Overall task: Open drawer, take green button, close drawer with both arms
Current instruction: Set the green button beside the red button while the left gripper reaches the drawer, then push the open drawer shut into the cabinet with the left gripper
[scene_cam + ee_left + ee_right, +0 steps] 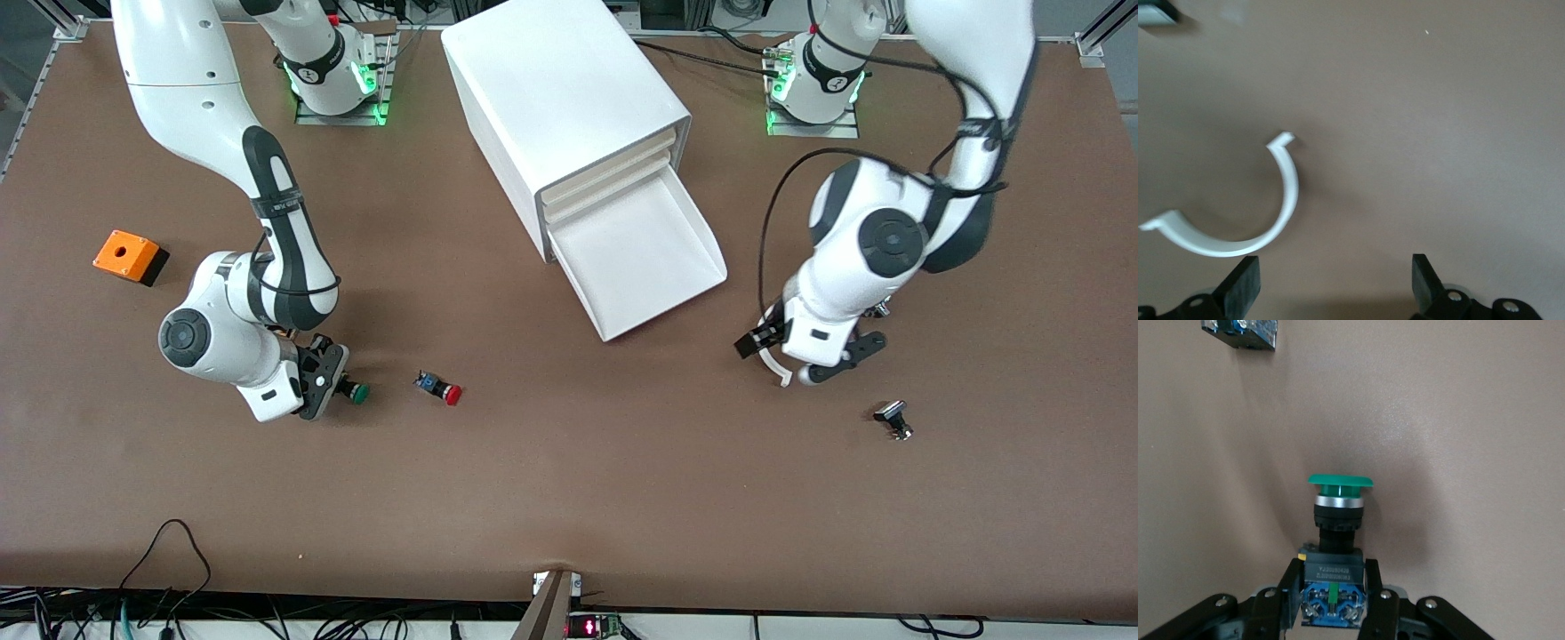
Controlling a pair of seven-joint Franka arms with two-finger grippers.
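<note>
Both arms [267, 293] are glossy white with black joint bands, black cables and dark fingers [1378, 613].

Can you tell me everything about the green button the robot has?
The button has a flat round green cap, a shiny silver ring under it, a black neck, and a dark blocky base with blue parts and screws. It looks like plastic with a metal ring. The right gripper has its jaws shut on the base, cap pointing away from the wrist. It sits low over the brown table, near the red button.
</note>
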